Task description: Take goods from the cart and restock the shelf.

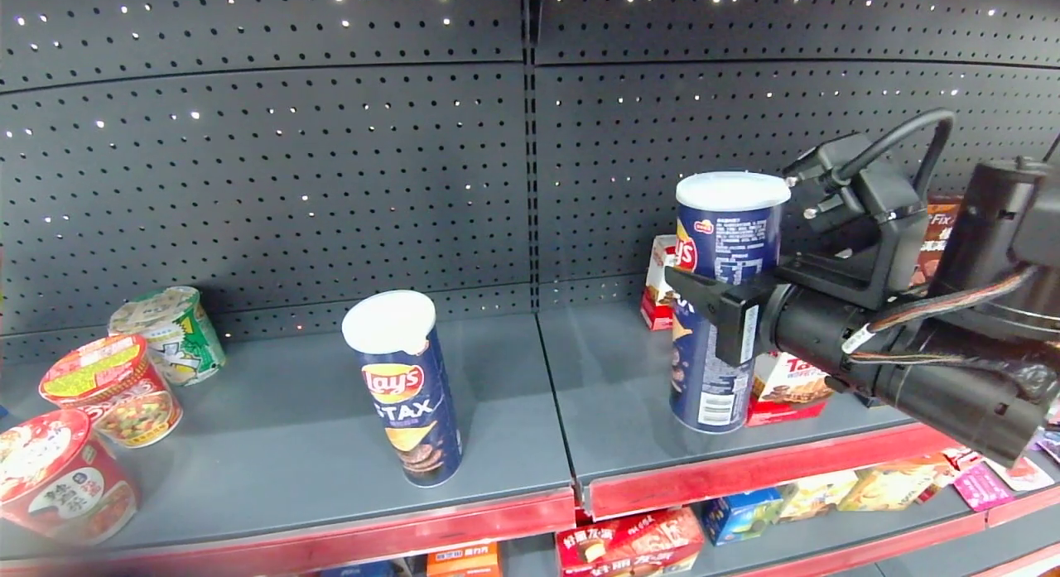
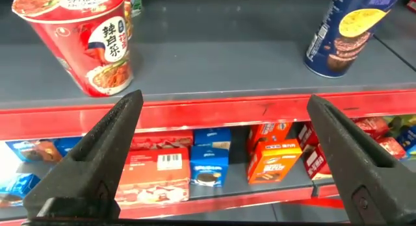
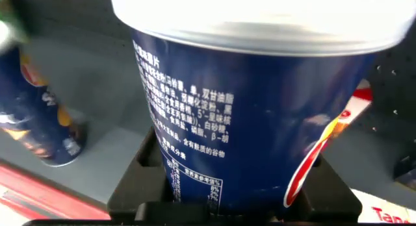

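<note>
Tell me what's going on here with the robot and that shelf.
The robot is restocking. Its right gripper is clamped around a tall dark-blue chip can with a white plastic lid. The can is upright in the air above the right section of the grey metal shelf, near the front edge and just ahead of red-and-white snack boxes. A matching blue can stands on the left section. The left gripper is open and holds nothing, level with the shelf's red front edge near a red noodle cup.

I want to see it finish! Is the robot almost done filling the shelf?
Partly. One chip can stands on the shelf. The right end effector grips a second chip can, not yet set down there. The left end effector is open and empty. How much remains, I cannot tell.
</note>
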Tool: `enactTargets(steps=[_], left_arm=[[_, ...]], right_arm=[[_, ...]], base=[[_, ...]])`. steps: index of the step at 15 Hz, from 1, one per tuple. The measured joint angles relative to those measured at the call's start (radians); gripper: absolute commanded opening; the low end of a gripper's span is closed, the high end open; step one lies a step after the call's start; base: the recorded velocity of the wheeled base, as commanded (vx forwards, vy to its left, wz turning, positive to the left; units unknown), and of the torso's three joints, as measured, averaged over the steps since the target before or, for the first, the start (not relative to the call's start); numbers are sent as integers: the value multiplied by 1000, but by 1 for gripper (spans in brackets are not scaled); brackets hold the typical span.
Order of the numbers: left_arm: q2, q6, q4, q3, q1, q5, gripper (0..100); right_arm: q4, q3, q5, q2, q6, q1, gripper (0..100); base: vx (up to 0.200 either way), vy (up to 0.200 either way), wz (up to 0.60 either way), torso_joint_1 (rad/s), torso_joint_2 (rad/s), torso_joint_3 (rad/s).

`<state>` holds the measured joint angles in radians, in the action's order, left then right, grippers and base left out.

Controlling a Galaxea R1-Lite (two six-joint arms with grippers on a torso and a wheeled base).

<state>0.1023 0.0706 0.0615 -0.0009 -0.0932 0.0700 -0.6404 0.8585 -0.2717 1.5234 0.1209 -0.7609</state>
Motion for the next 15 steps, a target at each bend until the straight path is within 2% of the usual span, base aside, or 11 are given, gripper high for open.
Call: enactTargets(steps=[3,6,8,15], left_arm=[[0,-1,-1,-1,0,1,100],[1,-1,0,-1,0,0,100],[1,-1,0,-1,0,0,100],[1,0,-1,-1,0,4,100]], right_arm=[[-18,4,-151,36,3,-41,0],[-40,8,-163,59,2,-66,0],[-40,15,-159,66,0,-69,0],[-39,36,-175,85,3,-69,0]], base=[[0,0,0,0,0,0],[0,0,0,0,0,0],[0,0,600,-2,2,2],[0,0,0,0,0,0]])
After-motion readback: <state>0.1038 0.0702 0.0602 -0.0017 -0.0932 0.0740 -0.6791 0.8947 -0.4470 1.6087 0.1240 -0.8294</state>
